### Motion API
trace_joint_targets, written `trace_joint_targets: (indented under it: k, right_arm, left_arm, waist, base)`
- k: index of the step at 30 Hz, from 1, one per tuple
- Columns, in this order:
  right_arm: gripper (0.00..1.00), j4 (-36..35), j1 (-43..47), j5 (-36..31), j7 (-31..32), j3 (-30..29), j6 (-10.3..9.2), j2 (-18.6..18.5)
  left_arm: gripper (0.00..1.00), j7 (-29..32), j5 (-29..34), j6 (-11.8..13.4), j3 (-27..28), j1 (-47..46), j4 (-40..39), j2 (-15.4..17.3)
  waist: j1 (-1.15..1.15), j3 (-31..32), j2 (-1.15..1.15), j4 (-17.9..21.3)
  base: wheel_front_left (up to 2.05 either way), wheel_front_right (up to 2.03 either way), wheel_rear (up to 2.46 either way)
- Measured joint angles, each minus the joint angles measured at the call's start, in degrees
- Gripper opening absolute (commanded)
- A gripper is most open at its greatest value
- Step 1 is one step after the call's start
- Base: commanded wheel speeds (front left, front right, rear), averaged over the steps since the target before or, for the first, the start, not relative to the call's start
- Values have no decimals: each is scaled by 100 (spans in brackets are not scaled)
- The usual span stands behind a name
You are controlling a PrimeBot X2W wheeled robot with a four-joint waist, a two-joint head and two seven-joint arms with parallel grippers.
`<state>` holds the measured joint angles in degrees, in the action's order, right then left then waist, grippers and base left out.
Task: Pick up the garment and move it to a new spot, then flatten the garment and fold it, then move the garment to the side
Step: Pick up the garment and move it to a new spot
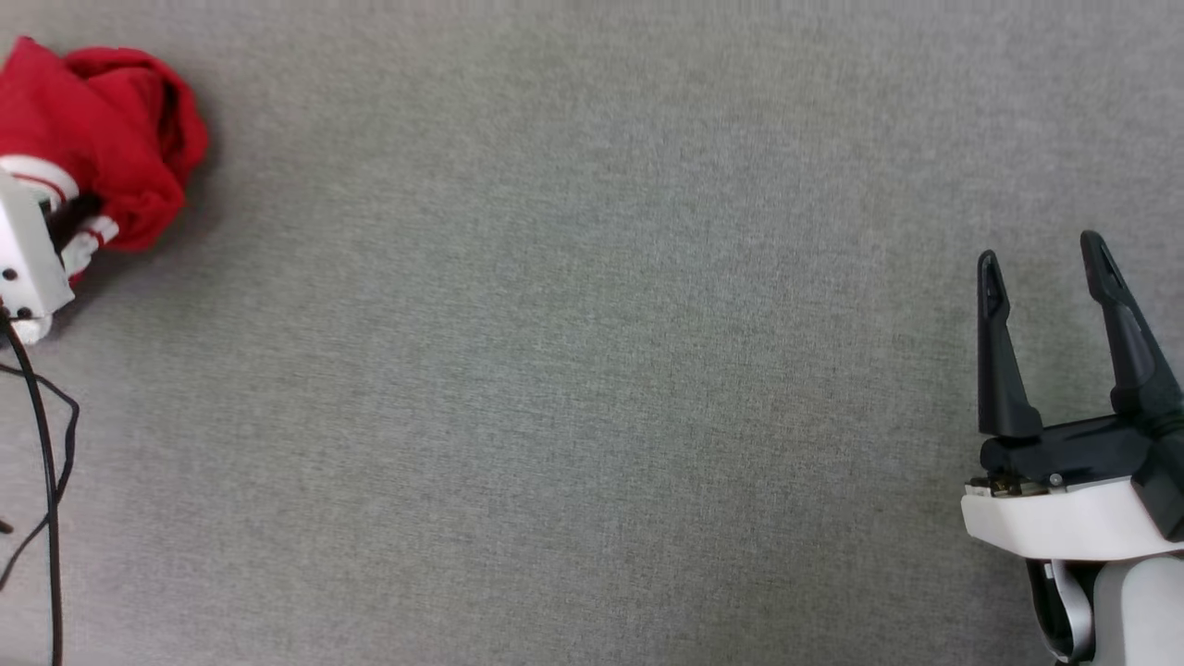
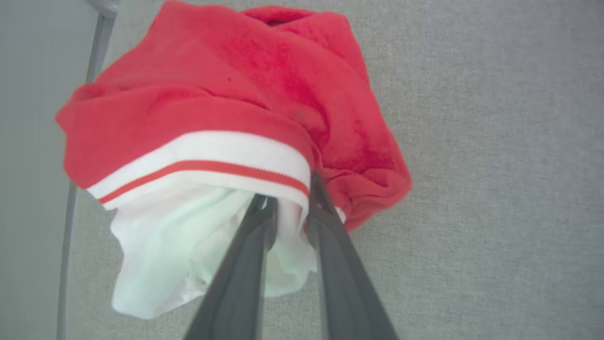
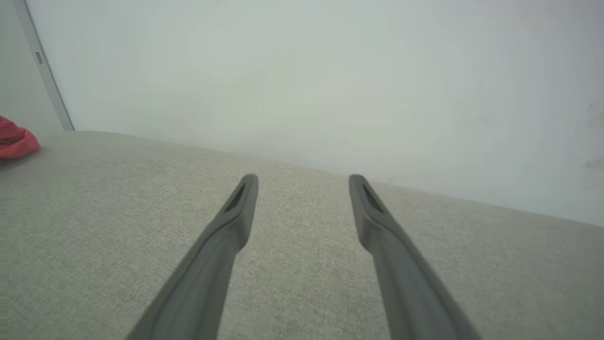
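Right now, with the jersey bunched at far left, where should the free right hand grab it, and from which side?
Grip the red fold on the jersey's right edge, approaching from the robot's right over the grey surface. The left hand pinches the striped white trim on the near side, so that red bulge is probably the exposed part facing the open right hand.

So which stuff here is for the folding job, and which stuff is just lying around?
For the job:
- garment, red and white, all bunched up
- left gripper, pinching the garment's white cloth
- right gripper, open, holding nothing

Just there:
- black cable
- grey table cover
- pale wall
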<state>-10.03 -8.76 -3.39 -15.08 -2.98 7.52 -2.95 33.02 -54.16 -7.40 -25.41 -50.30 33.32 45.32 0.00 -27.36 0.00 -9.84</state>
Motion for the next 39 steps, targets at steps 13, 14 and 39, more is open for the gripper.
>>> trace_joint_targets:
  k: [13, 14, 39]
  right_arm:
    - [100, 198, 194, 377, 0, 27, 0, 0]
    - [100, 207, 201, 408, 0, 23, 0, 0]
    - [100, 296, 267, 866, -1, -35, 0, -2]
  left_arm:
    - [0, -258, 258, -1, -1116, -619, -1746, 298]
    - [0, -252, 268, 0, -1173, -681, -1849, 240]
    - [0, -719, 502, -2, -4341, -1973, -2728, -1887]
  waist:
    - [-1, 839, 0, 46]
    - [-1, 875, 0, 82]
    - [0, 941, 0, 1594]
  base:
    - [0, 0, 0]
    - [0, 0, 0]
    - [0, 0, 0]
